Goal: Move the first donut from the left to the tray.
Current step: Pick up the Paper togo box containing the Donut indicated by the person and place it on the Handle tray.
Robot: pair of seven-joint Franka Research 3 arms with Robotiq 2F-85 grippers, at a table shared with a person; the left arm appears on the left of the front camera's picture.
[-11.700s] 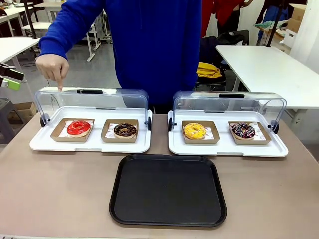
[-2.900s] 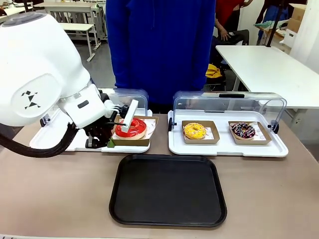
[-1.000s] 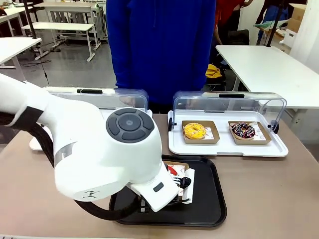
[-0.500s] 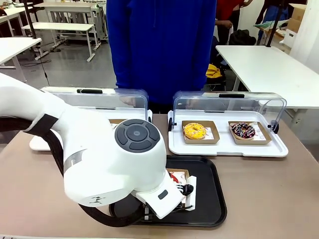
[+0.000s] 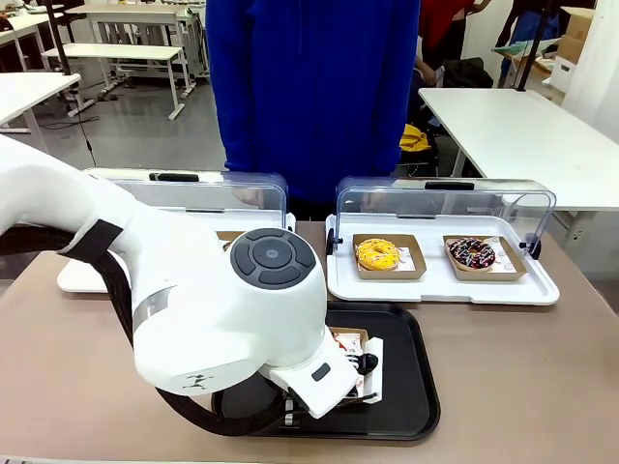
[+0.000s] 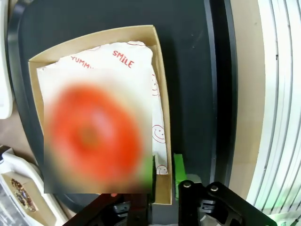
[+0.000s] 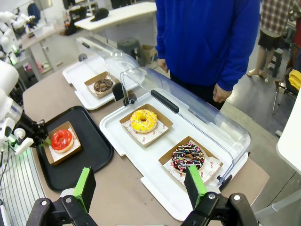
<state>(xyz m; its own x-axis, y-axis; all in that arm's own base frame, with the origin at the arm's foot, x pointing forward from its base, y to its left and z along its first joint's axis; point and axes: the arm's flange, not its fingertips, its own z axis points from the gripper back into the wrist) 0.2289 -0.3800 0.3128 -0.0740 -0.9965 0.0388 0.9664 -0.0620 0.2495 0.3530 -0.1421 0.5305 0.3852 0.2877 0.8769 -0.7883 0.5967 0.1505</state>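
The red-iced donut (image 7: 61, 139) lies in its brown cardboard holder (image 6: 94, 40) on the black tray (image 5: 411, 387), in the tray's middle part. My left arm reaches over the tray, and my left gripper (image 5: 366, 367) is at the holder's near edge. In the left wrist view the green pads (image 6: 179, 169) stand close on either side of the holder's wall, with the donut (image 6: 91, 136) just beyond. My right gripper (image 7: 140, 188) hangs open and empty, high above the table's right end.
The right white tray (image 5: 440, 287), its clear lid raised, holds a yellow donut (image 5: 377, 254) and a sprinkled chocolate donut (image 5: 472, 253). The left white tray (image 5: 73, 280) holds a chocolate donut (image 7: 102, 85). A person in blue (image 5: 309, 97) stands at the far side.
My left arm carried the red donut in its holder from the left white tray to the black tray. Over the last second it shifted slightly to the right.
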